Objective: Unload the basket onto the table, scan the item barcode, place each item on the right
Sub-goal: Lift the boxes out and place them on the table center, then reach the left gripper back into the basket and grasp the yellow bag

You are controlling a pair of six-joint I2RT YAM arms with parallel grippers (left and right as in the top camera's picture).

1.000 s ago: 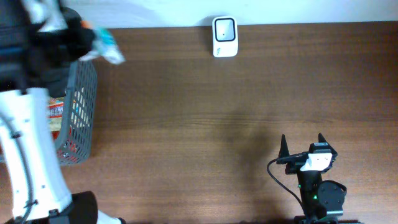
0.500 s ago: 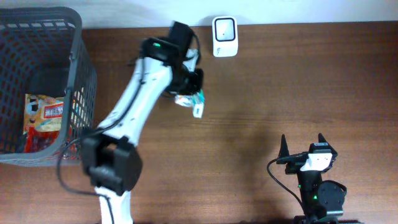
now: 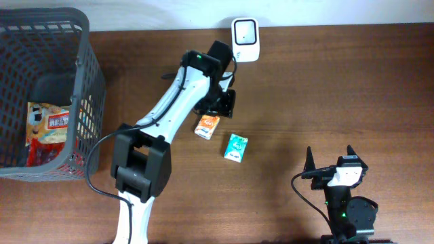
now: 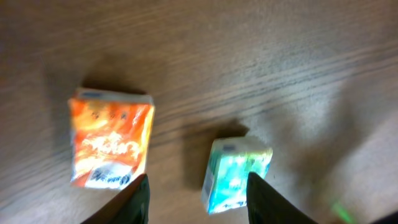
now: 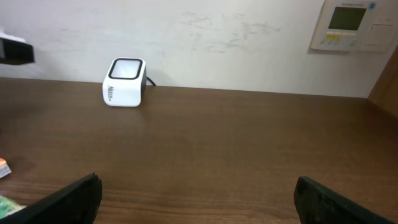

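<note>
The left gripper [image 4: 196,186] — jaws spread — hovers over orange packet [image 4: 111,146] and green packet [image 4: 236,173], apparently lying on the desk [image 4: 249,50]. The right gripper [image 5: 199,194] stands spread wide.

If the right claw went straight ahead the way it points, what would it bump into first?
Likely nothing nearby: the right gripper faces bare table, then the wall; the white scanner sits off left.

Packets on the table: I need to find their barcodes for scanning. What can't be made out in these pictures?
- Orange packet: print blurred in left wrist view, too small overhead; barcode untellable.
- Green packet: same blur, plus glare.
- Both packets: cut off by the left edge in right wrist view.
- Basket: contents partly hidden by its mesh wall, overhead.
</note>
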